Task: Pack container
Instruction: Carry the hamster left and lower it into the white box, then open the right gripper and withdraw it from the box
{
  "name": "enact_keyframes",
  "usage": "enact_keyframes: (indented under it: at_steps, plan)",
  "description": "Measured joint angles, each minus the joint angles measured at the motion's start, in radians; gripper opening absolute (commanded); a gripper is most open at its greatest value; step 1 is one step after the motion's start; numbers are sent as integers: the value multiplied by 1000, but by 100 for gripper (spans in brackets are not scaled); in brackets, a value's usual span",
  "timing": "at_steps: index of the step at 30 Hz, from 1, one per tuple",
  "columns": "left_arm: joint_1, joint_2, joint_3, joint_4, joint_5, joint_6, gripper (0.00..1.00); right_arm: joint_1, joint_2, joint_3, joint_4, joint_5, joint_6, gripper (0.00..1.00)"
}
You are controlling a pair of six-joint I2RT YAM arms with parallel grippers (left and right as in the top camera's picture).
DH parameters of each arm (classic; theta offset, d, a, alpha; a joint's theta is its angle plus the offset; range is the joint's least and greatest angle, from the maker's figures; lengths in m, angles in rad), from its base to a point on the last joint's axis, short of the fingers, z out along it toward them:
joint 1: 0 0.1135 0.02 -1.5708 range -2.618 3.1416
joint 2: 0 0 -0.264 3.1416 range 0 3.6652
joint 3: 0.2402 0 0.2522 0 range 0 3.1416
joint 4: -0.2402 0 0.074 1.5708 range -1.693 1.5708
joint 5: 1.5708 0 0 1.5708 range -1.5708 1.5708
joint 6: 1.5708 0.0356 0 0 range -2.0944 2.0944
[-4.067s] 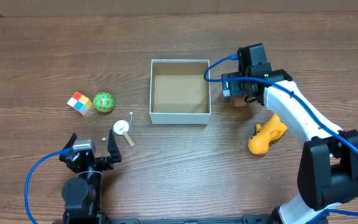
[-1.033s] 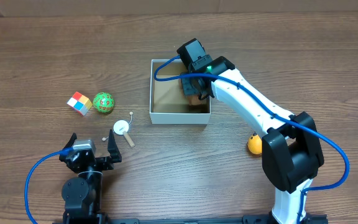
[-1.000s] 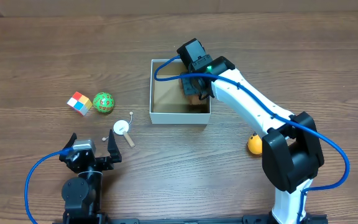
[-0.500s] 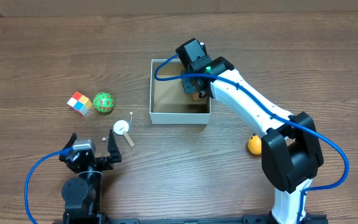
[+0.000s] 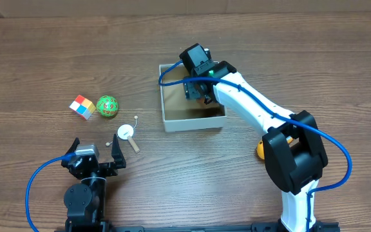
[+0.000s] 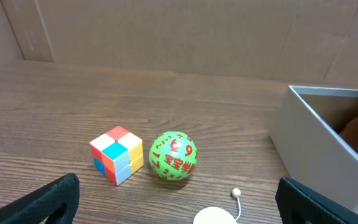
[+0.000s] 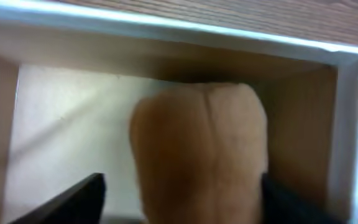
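Tan lump (image 7: 197, 155) in container (image 5: 195, 122) corner, R fingers (image 7: 73, 199) apart astride it; L fingers (image 6: 42, 202) apart too

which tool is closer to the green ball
Left. The left tool faces the green ball from nearby; the right tool is farther off, down in the container.

**Robot-manipulation laboratory bench.** A wood-grain table (image 5: 44, 51) carries two small arms fixed at its near edge, the dark left arm (image 5: 85, 193) and the white-shelled right arm (image 5: 250, 106), each trailing a loose blue cable (image 5: 28, 196). Plain cardboard sheets (image 6: 197, 37) stand behind the table as a backdrop. The items laid out read as test props rather than household goods: a colour-block cube (image 5: 82, 107), a green printed ball (image 5: 107, 106) and a shallow white-walled container (image 5: 195, 122). Fixed overhead and wrist-mounted views complete a recording rig.
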Motion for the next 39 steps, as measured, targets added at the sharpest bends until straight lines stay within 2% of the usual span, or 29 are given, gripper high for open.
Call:
enact_keyframes:
  at_steps: [6,10,13,15,16,17,19,20,24,26,30,39]
  plan:
    - [0,0,0,0,0,0,100,0,0,1,-11,0,0,86]
    - [0,0,0,0,0,0,100,0,0,39,-78,0,0,86]
    - [0,0,0,1,0,0,100,1,-4,134,-179,0,2,83]
    - [0,0,0,0,0,0,100,1,-20,197,-247,2,5,77]
    - [0,0,0,0,0,0,100,1,-36,233,-288,5,13,71]
    - [0,0,0,0,0,0,100,0,-58,263,-324,12,27,54]
    - [0,0,0,0,0,0,100,-6,-113,301,-390,23,49,13]
    - [0,0,0,0,0,0,100,-16,-157,317,-430,26,61,4]
    - [0,0,0,0,0,0,100,-98,-243,335,-574,29,108,4]
    - [0,0,0,0,0,0,100,-150,-251,318,-591,29,121,4]
    - [0,0,0,0,0,0,100,-196,-243,211,-566,23,133,4]
    - [0,0,0,0,0,0,100,-189,-221,-51,-407,-47,139,4]
